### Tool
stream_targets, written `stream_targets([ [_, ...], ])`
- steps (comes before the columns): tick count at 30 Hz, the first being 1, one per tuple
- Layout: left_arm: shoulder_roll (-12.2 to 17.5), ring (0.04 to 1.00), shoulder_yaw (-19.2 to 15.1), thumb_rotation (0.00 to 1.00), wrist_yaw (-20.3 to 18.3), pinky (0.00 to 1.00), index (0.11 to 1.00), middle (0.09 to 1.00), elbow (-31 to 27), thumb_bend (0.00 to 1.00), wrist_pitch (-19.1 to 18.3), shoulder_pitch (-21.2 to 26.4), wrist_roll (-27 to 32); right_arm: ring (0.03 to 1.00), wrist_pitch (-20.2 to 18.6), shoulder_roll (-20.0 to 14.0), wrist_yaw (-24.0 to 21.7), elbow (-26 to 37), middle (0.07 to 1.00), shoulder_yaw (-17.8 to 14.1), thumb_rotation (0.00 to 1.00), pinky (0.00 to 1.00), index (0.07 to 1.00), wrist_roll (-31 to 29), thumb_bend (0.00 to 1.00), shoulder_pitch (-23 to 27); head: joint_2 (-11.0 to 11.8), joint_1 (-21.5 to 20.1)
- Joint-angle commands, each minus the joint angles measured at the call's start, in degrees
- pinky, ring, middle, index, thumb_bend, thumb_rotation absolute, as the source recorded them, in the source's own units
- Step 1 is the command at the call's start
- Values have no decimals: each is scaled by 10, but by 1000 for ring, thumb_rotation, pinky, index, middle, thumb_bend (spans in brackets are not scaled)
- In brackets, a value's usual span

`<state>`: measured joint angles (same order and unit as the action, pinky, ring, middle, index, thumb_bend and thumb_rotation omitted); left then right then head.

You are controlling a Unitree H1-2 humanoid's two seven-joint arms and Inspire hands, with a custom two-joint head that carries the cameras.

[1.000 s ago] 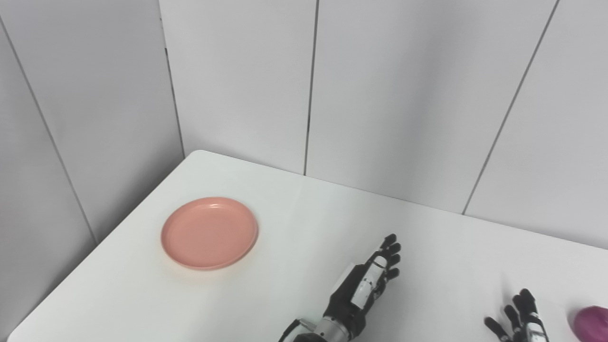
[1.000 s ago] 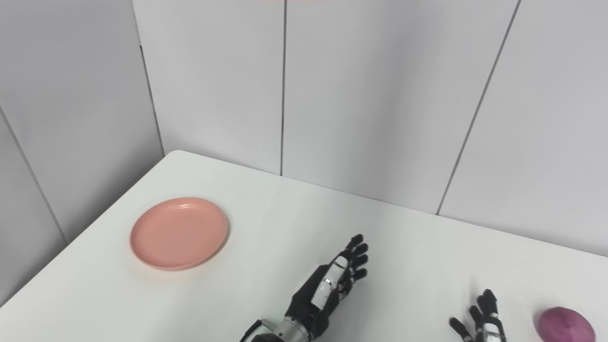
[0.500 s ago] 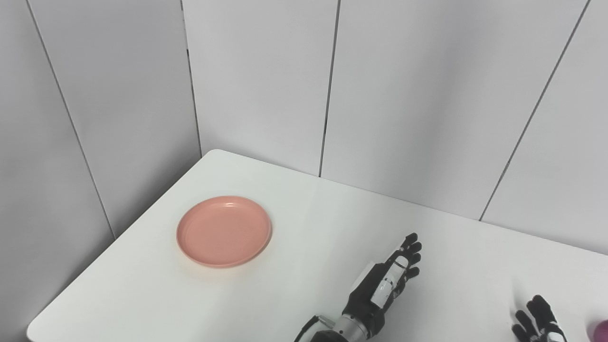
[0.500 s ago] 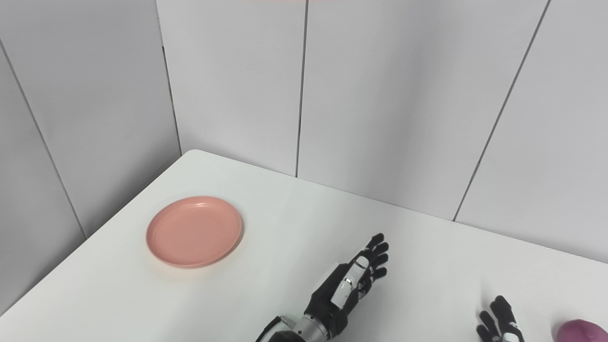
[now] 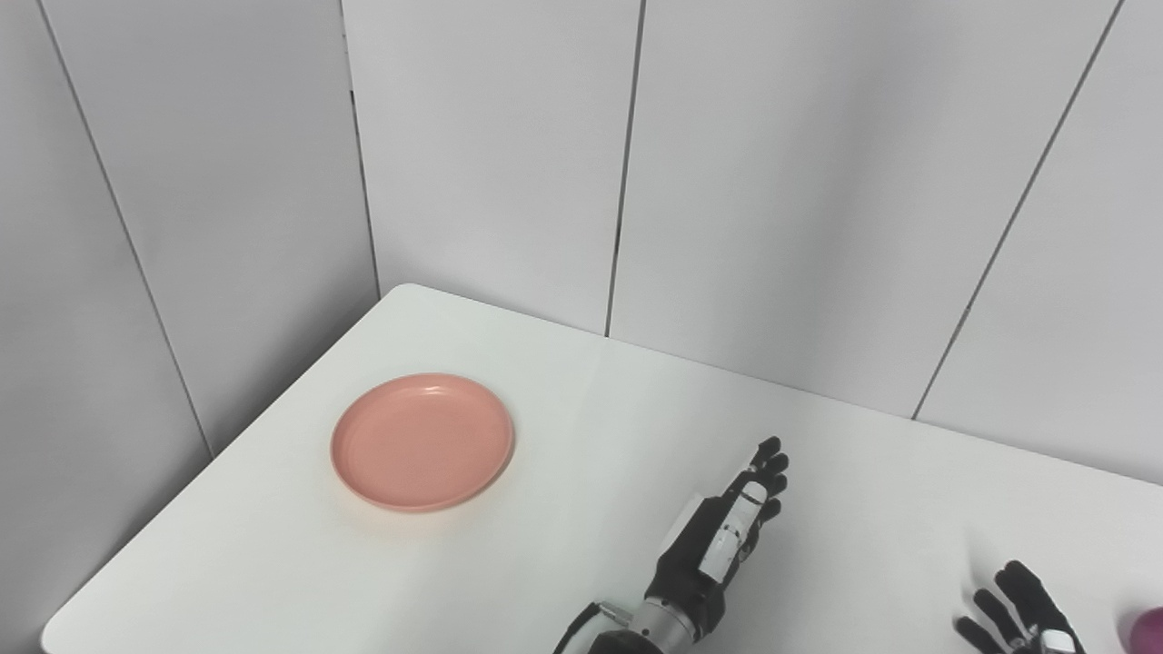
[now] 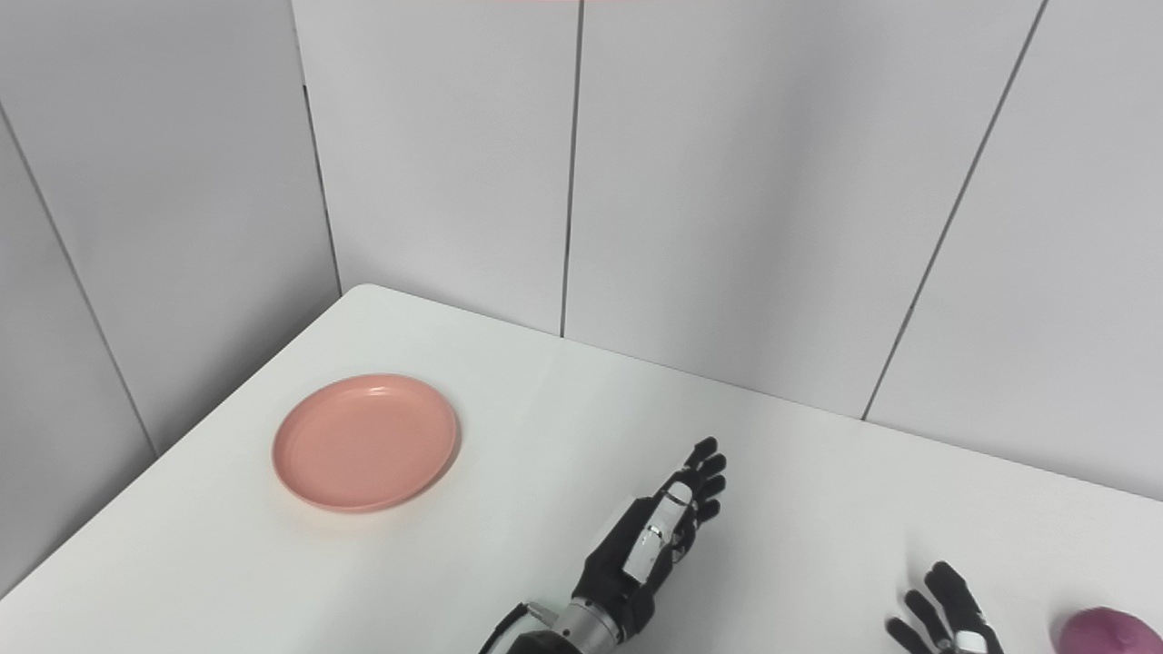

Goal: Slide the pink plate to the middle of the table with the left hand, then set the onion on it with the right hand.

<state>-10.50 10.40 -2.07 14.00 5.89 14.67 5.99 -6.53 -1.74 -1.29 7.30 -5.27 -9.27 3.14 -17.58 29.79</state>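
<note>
Pink and round, the plate (image 5: 422,441) sits flat on the white table (image 5: 563,436) at the left of the frame, toward the table's far left corner, with nothing on it. Nothing touches it; bare tabletop lies all around its rim.

Well to the right of the plate, at the bottom centre of the frame, the left hand (image 5: 718,545) reaches up from the bottom edge above the table. Its black fingers (image 5: 768,463) are stretched out nearly straight and held close together, pointing toward the upper right, and it holds nothing. A silver wrist and a dark cable show at its base, right at the lower edge.

Farther right, in the bottom right corner, the right hand (image 6: 945,613) is only partly in frame. Its dark fingers are spread apart and pointing upward, with nothing held in them.

Just beside that hand, at the very bottom right, lies the purple onion (image 6: 1104,631), cut off by the frame edge and apart from the fingers.

Grey wall panels (image 5: 772,182) with thin dark seams stand behind the table.
</note>
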Motion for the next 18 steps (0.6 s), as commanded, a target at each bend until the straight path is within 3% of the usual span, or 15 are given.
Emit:
stream_targets([
  [1, -15, 1000, 0, 1000, 4, 1000, 1000, 1000, -21, 487, 3, -22, -9, 860, -3, 3, 3, 8, 885, -3, 823, 738, 847, -4, 555, 2, -1, 0],
  [10, 0, 1000, -22, 1000, 11, 1000, 1000, 1000, -93, 446, -29, -16, -10, 829, 1, 3, 5, 3, 861, -1, 800, 657, 822, -4, 642, 5, -6, 2],
  [18, 21, 1000, -59, 1000, 9, 1000, 1000, 1000, -130, 431, -34, -2, -3, 812, 0, 3, 6, 3, 850, 0, 789, 589, 806, -5, 691, 5, -5, 3],
])
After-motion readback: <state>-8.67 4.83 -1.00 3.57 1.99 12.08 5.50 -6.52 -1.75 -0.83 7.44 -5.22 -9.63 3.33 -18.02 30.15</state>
